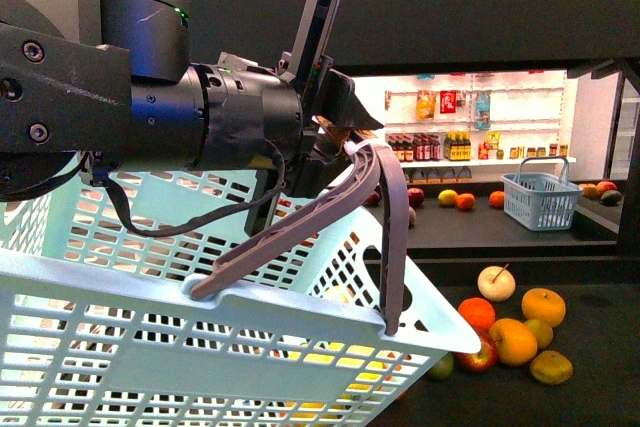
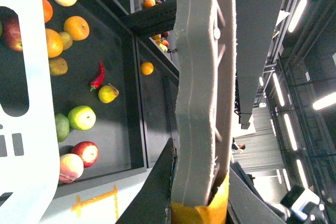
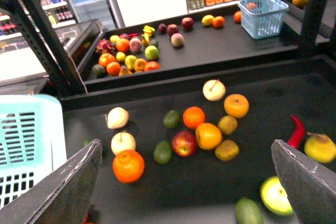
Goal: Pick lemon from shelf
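The lemon (image 1: 551,367) lies on the shelf's (image 1: 600,297) dark tier in the lower right corner of the front view. It sits at the outer edge of a loose cluster of oranges (image 1: 514,341), just beside one of them.

In the right wrist view it shows in the gap between the right jaws. These are spread wide and hold nothing. Both grey fingers (image 3: 71,182) are well clear of the fruit, which lies nearer one of them than the other.

The left jaws, at the upper centre of the front view, are clenched on the grey handle (image 1: 395,247) of a pale blue basket (image 1: 100,282). The basket hangs tilted across the lower left of the frame, well apart from the lemon.
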Available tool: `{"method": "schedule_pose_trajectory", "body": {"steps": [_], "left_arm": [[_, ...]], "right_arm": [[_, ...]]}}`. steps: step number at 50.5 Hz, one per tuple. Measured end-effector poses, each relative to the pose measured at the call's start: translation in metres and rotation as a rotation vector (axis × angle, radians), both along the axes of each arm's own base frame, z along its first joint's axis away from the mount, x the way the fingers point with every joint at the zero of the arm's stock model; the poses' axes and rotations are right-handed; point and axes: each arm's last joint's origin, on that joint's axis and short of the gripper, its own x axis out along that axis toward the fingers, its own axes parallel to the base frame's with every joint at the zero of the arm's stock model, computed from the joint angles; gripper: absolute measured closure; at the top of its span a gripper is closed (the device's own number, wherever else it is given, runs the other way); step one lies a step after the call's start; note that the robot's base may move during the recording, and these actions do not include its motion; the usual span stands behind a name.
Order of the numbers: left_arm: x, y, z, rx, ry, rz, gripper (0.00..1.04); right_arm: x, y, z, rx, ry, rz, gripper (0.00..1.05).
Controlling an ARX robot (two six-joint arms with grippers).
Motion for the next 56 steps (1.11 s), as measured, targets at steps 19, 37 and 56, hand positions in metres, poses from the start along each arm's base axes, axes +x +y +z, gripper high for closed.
{"method": "schedule_pose_trajectory", "body": {"steps": [19, 37, 56], "left_arm": [[0.000, 0.001, 0.000, 0.001, -0.001, 0.008, 0.95], [0.000, 0.000, 0.000, 0.001, -0.001, 0.003, 0.95], [0.000, 0.000, 0.000, 0.001, -0.001, 0.003, 0.95]], "right_arm": [[-0.128, 0.042, -0.055, -0.161, -0.081, 0.087, 0.67], [-0.142, 0.054, -0.089, -0.170, -0.075, 0.090, 1.02], [-0.150, 0.054, -0.103, -0.170, -0.074, 0.089, 1.02]]}}
